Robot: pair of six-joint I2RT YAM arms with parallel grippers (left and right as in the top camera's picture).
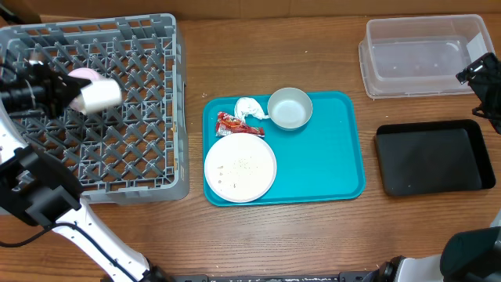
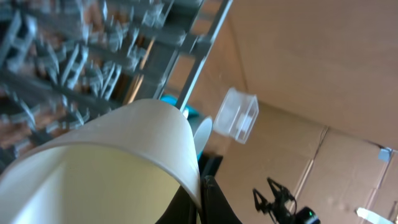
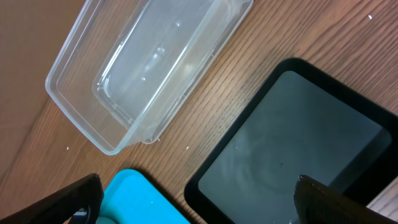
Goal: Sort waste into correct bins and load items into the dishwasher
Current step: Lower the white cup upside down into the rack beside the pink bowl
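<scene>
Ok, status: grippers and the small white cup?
Left gripper shut on small white cup, above grey plastic dish rack. Right gripper open, empty. Nothing seen blocking.

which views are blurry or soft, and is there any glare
Overhead: mostly sharp, only the cup over the rack looks smeared. Left wrist: rack streaked with blur, cup very close and soft. Right wrist: crisp, with a faint sheen on the black tray and small highlights on the tub.
</scene>
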